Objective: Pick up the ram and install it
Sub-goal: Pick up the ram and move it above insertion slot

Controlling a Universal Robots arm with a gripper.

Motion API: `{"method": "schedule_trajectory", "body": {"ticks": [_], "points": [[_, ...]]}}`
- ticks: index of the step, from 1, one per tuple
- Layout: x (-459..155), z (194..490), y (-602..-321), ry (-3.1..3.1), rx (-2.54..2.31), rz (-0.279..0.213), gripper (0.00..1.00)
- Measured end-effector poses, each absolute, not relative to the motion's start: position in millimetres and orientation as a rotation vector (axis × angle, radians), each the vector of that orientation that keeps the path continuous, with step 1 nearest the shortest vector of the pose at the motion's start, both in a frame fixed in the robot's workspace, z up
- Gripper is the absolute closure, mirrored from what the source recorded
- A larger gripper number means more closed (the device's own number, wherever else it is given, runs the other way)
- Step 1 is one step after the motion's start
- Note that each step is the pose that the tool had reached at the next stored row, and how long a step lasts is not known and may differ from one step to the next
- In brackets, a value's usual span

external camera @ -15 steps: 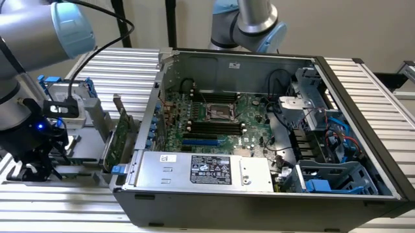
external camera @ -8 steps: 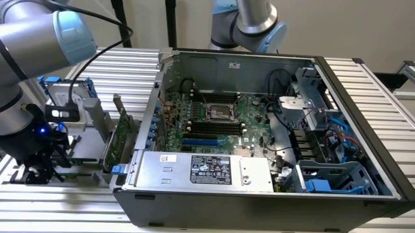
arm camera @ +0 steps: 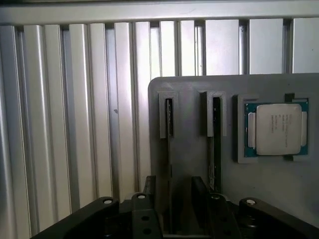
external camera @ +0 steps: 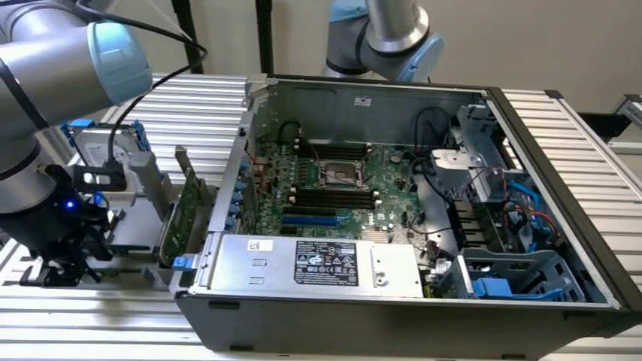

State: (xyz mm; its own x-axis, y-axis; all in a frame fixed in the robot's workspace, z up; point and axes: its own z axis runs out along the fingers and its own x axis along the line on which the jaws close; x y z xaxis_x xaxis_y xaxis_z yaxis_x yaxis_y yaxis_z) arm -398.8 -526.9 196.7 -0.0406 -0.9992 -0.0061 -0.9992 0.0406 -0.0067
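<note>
The arm (external camera: 45, 83) is arching in from the exterior view's upper left, its thick grey links bulking close to the camera, with 1 pale blue joint cap (external camera: 120, 60) facing outward. A further grey link (external camera: 393, 34) is standing at the exterior view's top middle. The wrist (external camera: 40, 199) is pointing straight down near the tabletop's (external camera: 110, 320) edge at the exterior view's left, with a small blue light (external camera: 68, 203) glowing on it. The black gripper (external camera: 59, 265) is hanging low over that surface. In the wrist view the gripper (arm camera: 174, 196) is holding its 2 fingers (arm camera: 200, 194) apart, leaving a clear gap between them.
</note>
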Motion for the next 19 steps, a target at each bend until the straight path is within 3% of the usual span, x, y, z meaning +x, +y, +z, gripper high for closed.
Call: {"method": "schedule_trajectory", "body": {"ticks": [12, 13, 19], "points": [[-394.3, 196.2, -526.9, 2.266, -2.182, 0.022, 0.0], [-394.3, 196.2, -526.9, 2.266, -2.183, 0.022, 1.0], [-394.2, 196.1, -526.9, 2.264, -2.186, 0.021, 1.0]]}}
